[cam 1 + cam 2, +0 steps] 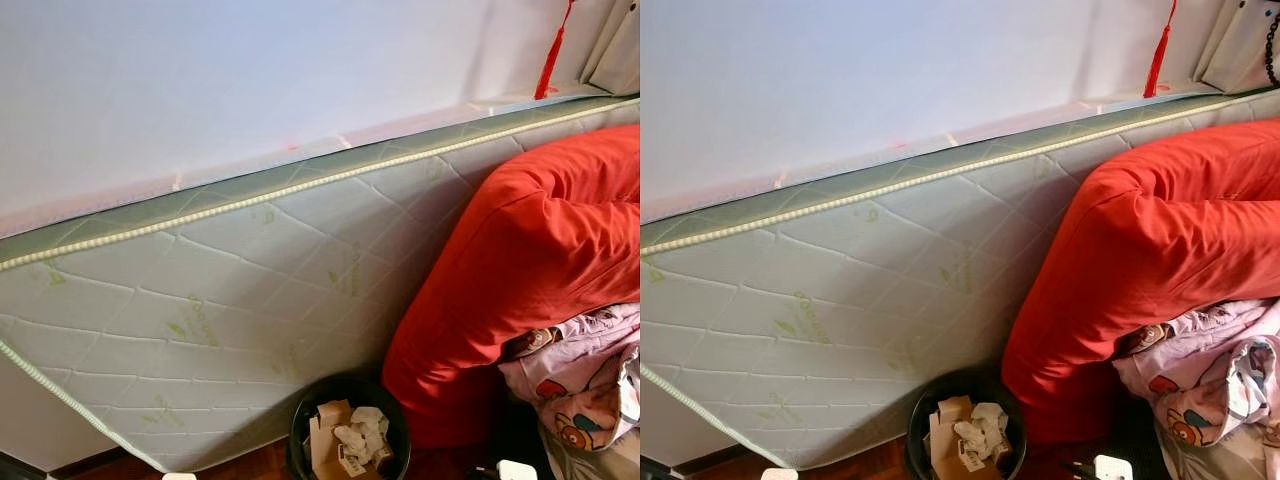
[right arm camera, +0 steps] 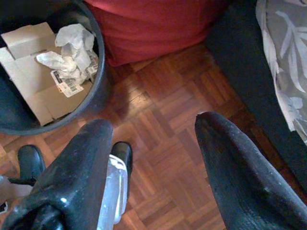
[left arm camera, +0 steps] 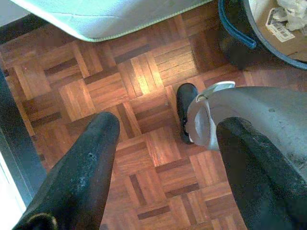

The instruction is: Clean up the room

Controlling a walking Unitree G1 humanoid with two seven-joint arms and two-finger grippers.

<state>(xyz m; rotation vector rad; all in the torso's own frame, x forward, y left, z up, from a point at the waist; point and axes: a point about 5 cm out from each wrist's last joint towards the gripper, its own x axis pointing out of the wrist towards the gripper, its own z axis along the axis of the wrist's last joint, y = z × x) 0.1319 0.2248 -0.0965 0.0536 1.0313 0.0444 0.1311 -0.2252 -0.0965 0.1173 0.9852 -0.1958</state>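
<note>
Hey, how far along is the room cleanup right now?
Done: cardboard and crumpled paper already sit in the black bin. In hand: nothing; the left pincer and right pincer hang open over the parquet floor. Left: the red duvet and patterned bedding heaped beside the leaning mattress.

One mattress [image 1: 230, 300]; one bin [image 1: 300, 420] — one red cushion [image 1: 530, 260].

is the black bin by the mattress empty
No, the black bin holds folded cardboard and crumpled paper, filling it close to the rim.
</note>
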